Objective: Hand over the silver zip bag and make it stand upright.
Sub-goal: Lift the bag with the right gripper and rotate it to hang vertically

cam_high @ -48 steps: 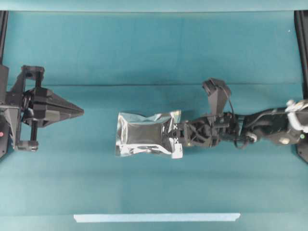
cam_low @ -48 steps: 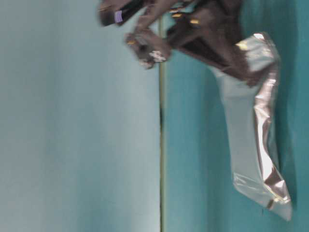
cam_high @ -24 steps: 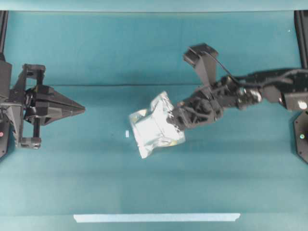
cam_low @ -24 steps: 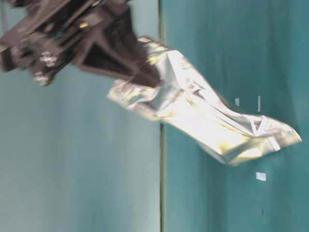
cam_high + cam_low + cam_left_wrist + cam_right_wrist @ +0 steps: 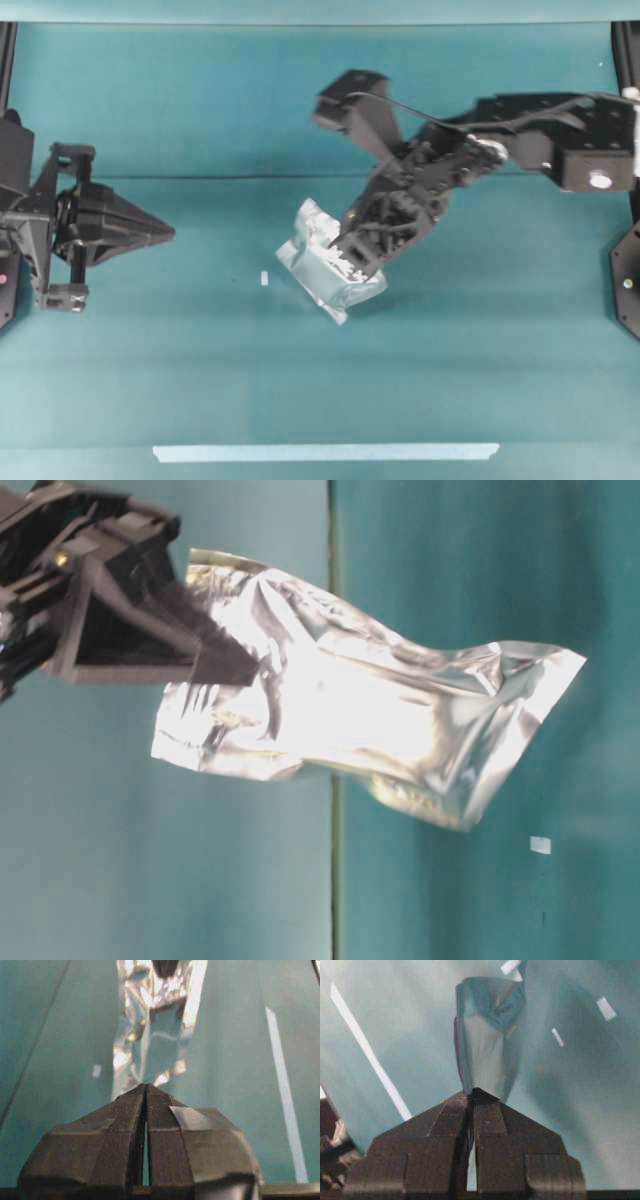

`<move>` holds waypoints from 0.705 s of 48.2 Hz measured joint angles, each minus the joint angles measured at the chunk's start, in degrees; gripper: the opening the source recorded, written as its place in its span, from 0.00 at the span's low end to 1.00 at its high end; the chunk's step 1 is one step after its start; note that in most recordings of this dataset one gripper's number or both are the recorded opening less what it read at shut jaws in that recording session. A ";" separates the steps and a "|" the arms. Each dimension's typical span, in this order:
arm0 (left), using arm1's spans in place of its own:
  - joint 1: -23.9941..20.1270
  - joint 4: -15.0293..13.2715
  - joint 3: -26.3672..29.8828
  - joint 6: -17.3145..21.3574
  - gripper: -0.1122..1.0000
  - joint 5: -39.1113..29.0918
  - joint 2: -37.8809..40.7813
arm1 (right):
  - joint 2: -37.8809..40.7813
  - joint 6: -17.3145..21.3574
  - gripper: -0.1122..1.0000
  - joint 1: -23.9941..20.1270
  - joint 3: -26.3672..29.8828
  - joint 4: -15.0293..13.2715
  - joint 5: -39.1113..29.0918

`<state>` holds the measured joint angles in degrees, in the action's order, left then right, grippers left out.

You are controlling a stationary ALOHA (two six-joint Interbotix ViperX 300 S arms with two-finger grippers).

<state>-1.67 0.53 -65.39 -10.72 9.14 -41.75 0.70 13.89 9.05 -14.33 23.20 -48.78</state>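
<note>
The silver zip bag (image 5: pixel 322 262) hangs in the air over the middle of the table, crinkled and tilted. My right gripper (image 5: pixel 343 254) is shut on one edge of it and holds it clear of the cloth. In the right wrist view the bag (image 5: pixel 487 1040) rises straight out of the closed gripper (image 5: pixel 471 1094). The table-level view shows the foil bag (image 5: pixel 370 735) slanting away from the black right gripper (image 5: pixel 245 665). My left gripper (image 5: pixel 168 233) is shut and empty at the left, pointing at the bag across a wide gap. From the left wrist, the bag (image 5: pixel 155 1025) hangs ahead of its closed tips (image 5: pixel 146 1087).
A pale tape strip (image 5: pixel 325 452) lies along the table's front edge. A small white scrap (image 5: pixel 264 279) lies on the teal cloth left of the bag. Dark frame posts (image 5: pixel 626 60) stand at the far corners.
My right arm has lifted the bag off the table, swung it up and back, and turned it from flat to hanging on edge. The left gripper has stayed in place.
</note>
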 measured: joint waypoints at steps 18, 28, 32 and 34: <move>-1.32 0.00 -0.62 -1.14 0.94 1.76 4.39 | 6.24 -12.66 0.11 -0.44 12.57 -6.50 -14.33; -1.41 0.00 -0.53 -0.97 0.97 1.49 10.11 | 8.35 -19.69 0.11 -1.14 16.88 -10.63 -19.86; -1.41 0.00 -0.44 -1.14 0.98 2.02 11.51 | 8.53 -22.15 0.11 -1.67 17.40 -12.48 -20.30; -1.41 0.00 -0.44 -1.14 0.98 2.64 12.22 | 8.61 -23.29 0.11 -1.93 17.49 -13.45 -20.48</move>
<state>-3.08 0.53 -65.83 -11.87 11.78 -29.53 9.32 -9.40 7.12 3.16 9.76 -69.26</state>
